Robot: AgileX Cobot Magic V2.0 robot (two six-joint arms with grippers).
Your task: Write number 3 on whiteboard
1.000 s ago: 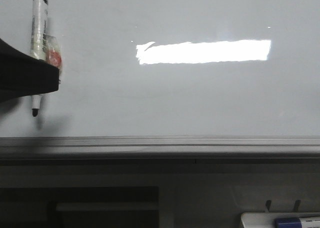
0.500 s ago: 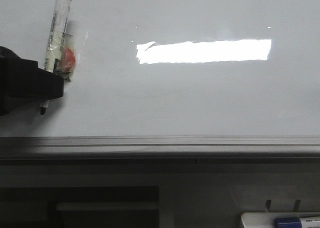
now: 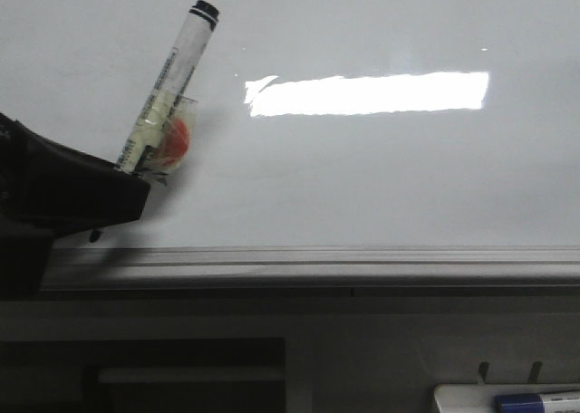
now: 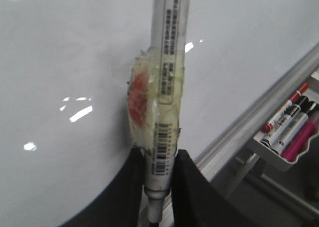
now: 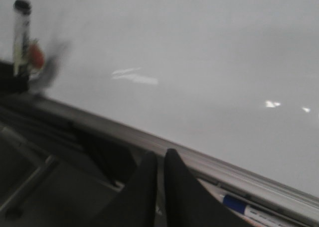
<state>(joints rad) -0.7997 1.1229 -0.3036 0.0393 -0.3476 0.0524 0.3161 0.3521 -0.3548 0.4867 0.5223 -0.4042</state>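
Your left end effector [image 4: 159,187] is clamping a marker [image 3: 168,91], its two dark fingers [image 4: 127,197] pinching the barrel just above the nib. A lump of tape with something red under it [image 4: 142,100] is sitting on the barrel just above the fingers. In the front view the marker is leaning, its capped back end tilting up and toward the glare [image 3: 367,93], its nib [image 3: 94,236] pointing down and away from the glare, just above the rail [image 3: 317,261].

The board [image 3: 381,177] is lying straight ahead of the nib, and the pictures are not showing whether the tip is touching it. No stroke of the 3 is showing anywhere on the board, so you are looking at a task not yet begun. The left arm is the nearer one, and it is the only one carrying a pen.

Your right end effector [image 5: 160,187] is hanging below the rail, well off to the far side of the glare, its fingers nearly together with nothing between them. A tray [image 4: 284,150] with spare markers [image 4: 291,125] is sitting under the rail, beyond the glare from the left arm.

The coming move seems to turn on the marker's tilt: its back end is leaning toward the glare, so you probably need to tip it further out that way and bring the right end effector in toward it.
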